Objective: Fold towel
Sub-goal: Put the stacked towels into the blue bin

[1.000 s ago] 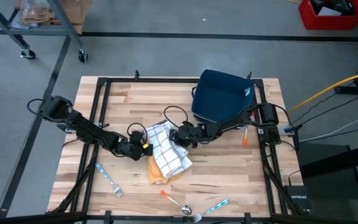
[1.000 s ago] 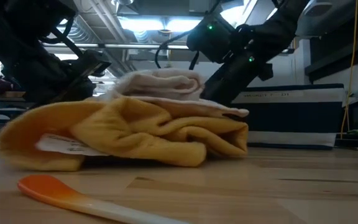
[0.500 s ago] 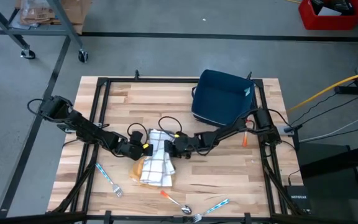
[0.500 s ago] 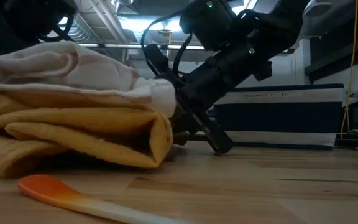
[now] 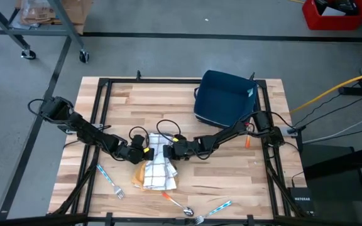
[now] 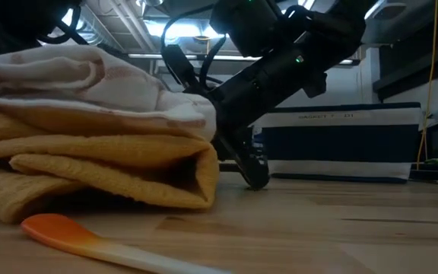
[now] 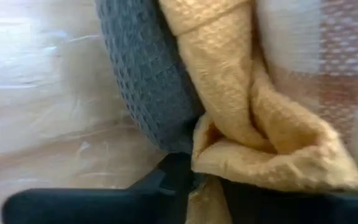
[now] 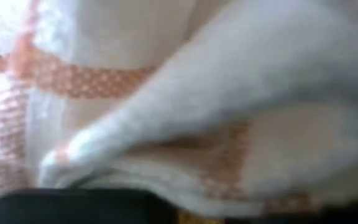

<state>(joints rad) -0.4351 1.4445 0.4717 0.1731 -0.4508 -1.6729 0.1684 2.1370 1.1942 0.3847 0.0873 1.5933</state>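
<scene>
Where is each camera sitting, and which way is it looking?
High view: above the table, looking straight down at both arms, left gripper and right gripper at the towel.
Low view: at tabletop height, looking across; towel, orange spoon, one dark arm.
Left wrist view: on the left arm, facing yellow cloth; dark fingers below.
Right wrist view: on the right arm, facing white checked cloth.
All share the towel.

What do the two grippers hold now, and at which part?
Both hold the towel at its sides: left gripper at the left side, right gripper at the right.
</scene>
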